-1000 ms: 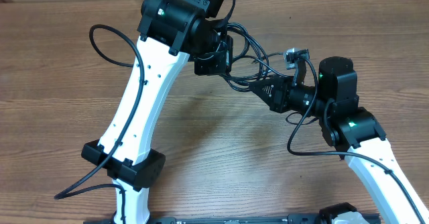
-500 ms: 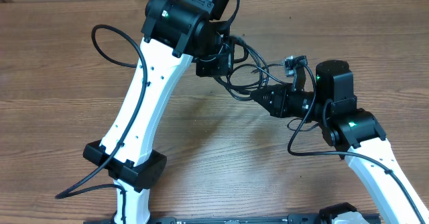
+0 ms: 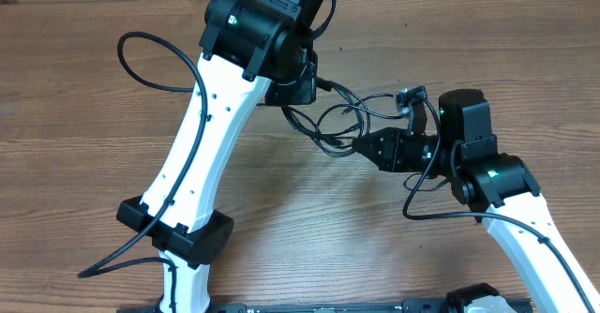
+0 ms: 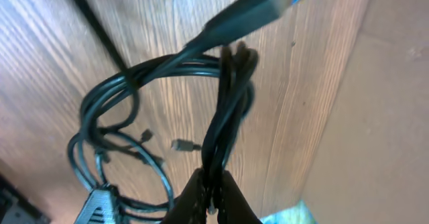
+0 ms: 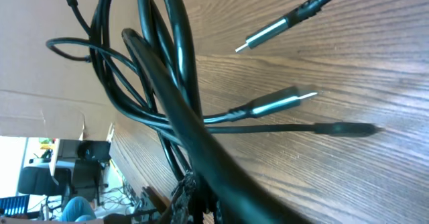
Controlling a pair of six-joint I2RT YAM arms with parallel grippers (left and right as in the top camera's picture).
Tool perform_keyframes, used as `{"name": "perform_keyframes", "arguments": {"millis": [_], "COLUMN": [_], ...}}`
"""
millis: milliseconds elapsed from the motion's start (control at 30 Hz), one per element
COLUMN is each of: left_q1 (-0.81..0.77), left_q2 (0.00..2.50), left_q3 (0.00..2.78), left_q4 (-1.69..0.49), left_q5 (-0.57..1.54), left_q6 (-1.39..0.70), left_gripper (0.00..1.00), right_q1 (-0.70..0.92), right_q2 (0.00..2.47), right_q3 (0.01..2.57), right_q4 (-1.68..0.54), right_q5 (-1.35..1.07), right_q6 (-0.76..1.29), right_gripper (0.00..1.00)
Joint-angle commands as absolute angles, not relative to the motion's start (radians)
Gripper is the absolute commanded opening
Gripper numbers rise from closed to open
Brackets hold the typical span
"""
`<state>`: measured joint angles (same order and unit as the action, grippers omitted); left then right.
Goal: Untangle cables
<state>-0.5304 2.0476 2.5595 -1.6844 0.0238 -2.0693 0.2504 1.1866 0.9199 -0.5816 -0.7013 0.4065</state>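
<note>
Several thin black cables, clenched by left gripper and right gripper, are now pulled wider apart, loosening the tangle.

**Cables held in one tangled bunch**

The cables are thin, black and glossy, looped into a loose knot of overlapping coils. The bunch is strung between the left gripper, which pinches one side, and the right gripper, which pinches the other. Two silver-tipped plugs stick out free beside a darker, blurred end. Another flat plug has a blue insert.
</note>
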Motion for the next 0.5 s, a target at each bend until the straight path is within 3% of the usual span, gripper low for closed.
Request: {"name": "perform_keyframes", "arguments": {"millis": [0,467], "left_q1": [-0.520,-0.495], "left_q2": [2.007,2.007], "left_q3": [2.588,2.588], "left_q4": [-1.685,-1.689], "left_q5": [-0.113,-0.169], "left_q6": [-2.064,-1.945], "left_gripper": [0.04,0.04], "right_q1": [0.254,0.254], "right_q2": [1.186,1.186], "right_q3": [0.947,0.947], "right_q4": [-0.601,-0.711], "right_q5": [-0.687,-0.565], "right_q6": [0.383,0.342], "right_gripper": [0.04,0.04]}}
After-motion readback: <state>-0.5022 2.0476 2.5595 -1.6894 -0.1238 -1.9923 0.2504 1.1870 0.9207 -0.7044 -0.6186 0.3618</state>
